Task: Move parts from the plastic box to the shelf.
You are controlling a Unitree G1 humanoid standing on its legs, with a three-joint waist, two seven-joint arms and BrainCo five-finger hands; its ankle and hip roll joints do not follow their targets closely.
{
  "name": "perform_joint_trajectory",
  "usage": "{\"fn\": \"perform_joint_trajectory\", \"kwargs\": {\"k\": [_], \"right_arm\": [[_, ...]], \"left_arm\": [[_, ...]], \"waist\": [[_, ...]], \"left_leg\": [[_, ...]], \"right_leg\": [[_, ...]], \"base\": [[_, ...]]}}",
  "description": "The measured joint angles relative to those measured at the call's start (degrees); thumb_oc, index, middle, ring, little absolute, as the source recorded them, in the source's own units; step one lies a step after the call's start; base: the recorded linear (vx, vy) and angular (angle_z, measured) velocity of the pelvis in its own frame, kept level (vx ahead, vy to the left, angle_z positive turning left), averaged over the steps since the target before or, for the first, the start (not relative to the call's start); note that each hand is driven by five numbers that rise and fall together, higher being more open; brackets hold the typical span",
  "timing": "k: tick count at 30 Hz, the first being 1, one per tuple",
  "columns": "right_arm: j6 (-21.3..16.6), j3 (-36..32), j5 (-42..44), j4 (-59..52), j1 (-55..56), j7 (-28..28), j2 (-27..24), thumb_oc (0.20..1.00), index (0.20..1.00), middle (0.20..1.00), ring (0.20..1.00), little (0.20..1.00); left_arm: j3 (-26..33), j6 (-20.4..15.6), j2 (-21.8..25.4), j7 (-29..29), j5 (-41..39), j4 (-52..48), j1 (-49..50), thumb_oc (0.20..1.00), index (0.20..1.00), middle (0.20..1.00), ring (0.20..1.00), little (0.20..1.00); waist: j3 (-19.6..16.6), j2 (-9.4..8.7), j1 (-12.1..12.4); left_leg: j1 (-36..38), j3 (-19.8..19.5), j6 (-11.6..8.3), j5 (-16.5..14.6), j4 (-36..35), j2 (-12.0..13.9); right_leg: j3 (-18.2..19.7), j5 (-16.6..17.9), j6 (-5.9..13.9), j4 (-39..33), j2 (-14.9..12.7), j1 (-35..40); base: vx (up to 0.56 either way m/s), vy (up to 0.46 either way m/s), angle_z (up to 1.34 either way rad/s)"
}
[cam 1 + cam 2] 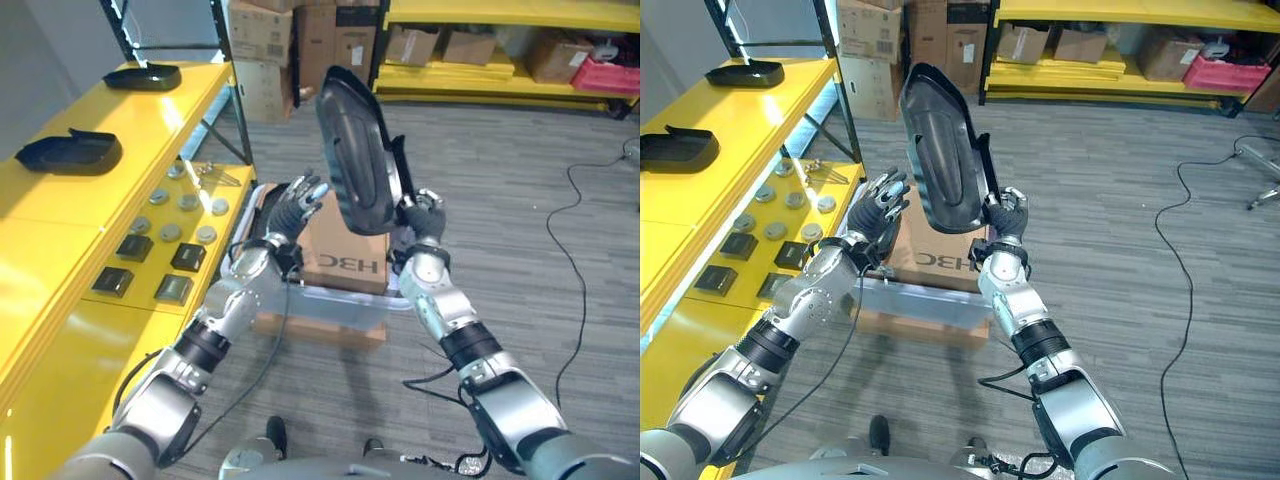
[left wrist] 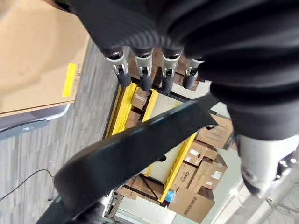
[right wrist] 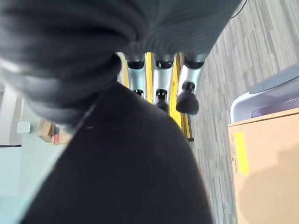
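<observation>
Above the plastic box (image 1: 330, 305), the right hand (image 1: 422, 222) grips a black part (image 1: 352, 150); the left hand (image 1: 298, 205) hovers beside it, fingers spread.

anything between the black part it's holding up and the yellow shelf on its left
Yes, the left robot hand is in between. The black part is raised in the right robot hand; the open left robot hand is beside it, on the side toward the yellow shelf.

The large curved plastic part (image 1: 355, 150) is glossy black. The long metal shelf (image 1: 60, 240) on the left is bright yellow, carrying black moulded parts (image 1: 68, 151) and dull silver round discs (image 1: 172, 231). The cardboard box (image 1: 345, 250) is tan. The carpeted floor (image 1: 520, 220) is grey with fine stripes.
</observation>
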Motion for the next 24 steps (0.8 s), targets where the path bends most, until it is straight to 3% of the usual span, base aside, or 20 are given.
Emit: {"fn": "perform_joint_trajectory", "kwargs": {"k": [12,24], "right_arm": [[1.5,4.8,0.0,4.2,0.0,3.4,1.9,0.2,0.2,0.2,0.2,0.2],[1.7,7.3,-0.2,4.2,0.0,4.3,3.8,0.2,0.2,0.2,0.2,0.2]], "left_arm": [[-3.2,6.7,-0.3,2.3,3.9,4.7,-0.1,1.0,1.0,1.0,1.0,1.0],[-5.1,8.7,-1.6,0.6,4.1,7.0,0.1,1.0,1.0,1.0,1.0,1.0]], "waist": [[-2.1,-0.04,-0.1],[-2.3,0.08,1.0]], "left_leg": [[0.1,0.1,-0.01,0.0,-0.1,0.0],[0.2,-0.3,-0.05,1.0,-1.3,-0.1]], "right_leg": [[0.1,0.4,0.02,-0.6,0.0,0.0],[-0.6,0.6,0.01,-0.7,0.0,0.2]], "base": [[0.0,0.0,0.0],[0.0,0.0,0.02]]}}
